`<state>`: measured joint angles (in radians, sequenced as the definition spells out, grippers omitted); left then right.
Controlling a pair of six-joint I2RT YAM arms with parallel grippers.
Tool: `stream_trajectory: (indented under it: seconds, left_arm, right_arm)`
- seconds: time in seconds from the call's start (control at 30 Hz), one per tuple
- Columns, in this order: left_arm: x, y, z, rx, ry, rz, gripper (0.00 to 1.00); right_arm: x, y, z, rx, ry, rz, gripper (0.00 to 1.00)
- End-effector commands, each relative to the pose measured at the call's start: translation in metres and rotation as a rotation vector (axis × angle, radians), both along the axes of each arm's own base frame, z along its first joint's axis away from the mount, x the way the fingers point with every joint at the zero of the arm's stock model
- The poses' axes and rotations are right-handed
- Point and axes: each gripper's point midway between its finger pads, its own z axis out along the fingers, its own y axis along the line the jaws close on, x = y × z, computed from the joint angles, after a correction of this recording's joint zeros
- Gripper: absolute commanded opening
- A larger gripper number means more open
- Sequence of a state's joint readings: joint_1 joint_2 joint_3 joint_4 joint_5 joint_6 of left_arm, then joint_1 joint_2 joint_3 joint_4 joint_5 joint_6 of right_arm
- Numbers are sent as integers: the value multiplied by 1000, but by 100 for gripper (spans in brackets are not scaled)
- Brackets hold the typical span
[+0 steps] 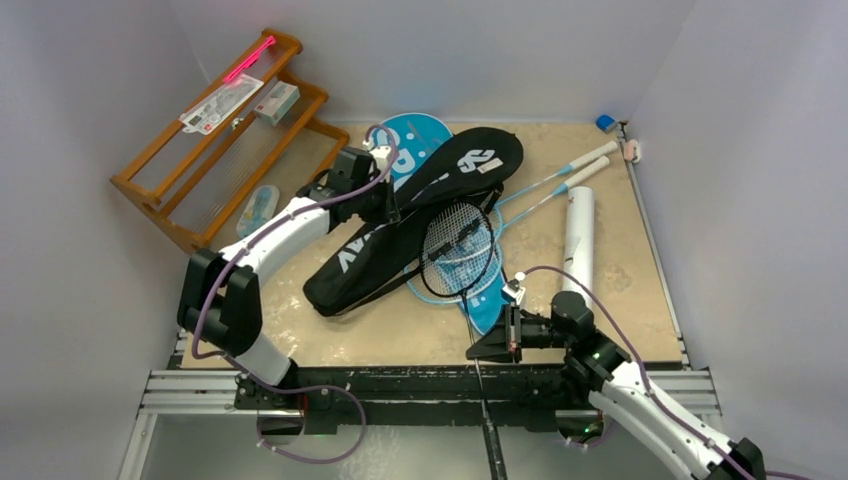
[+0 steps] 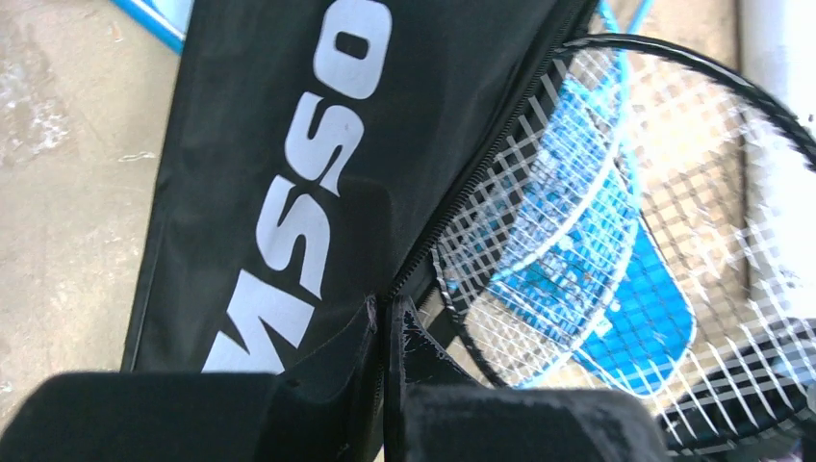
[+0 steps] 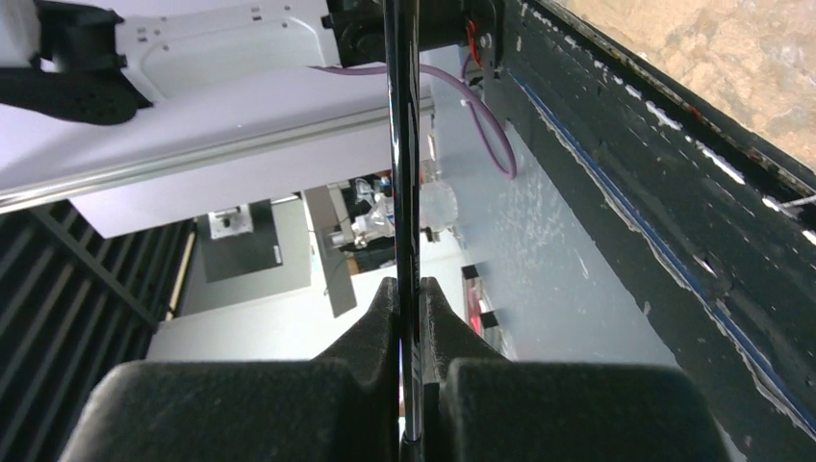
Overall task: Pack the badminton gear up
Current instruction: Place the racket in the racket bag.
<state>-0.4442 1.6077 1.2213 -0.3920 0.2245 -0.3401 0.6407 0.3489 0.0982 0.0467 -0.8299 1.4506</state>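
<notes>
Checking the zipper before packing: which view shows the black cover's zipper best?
Left wrist view: the zipper runs close up along the black cover's edge. The top view shows most of the cover, its zipper too small to make out. The right wrist view shows none of it.

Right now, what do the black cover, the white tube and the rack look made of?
The black cover looks like woven synthetic fabric, matte: it creases and has a zip and printed white letters. The tube is smooth white with a faint sheen, plastic or card, can't tell which. The rack is wood, orange-brown, seemingly varnished.
</notes>
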Motion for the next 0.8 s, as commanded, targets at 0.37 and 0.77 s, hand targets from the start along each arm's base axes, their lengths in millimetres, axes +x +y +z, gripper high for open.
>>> stream_trajectory:
  seconds: [0.37,0.77]
  left_arm:
    - [-19,-35,62,-225,-151,-199,0]
    - [-10,-22,43,-120,-112,-118,0]
  right_arm:
    - [49,32,82,305,-109,-68,0]
    - [61,32,103,336,-170,-144,0]
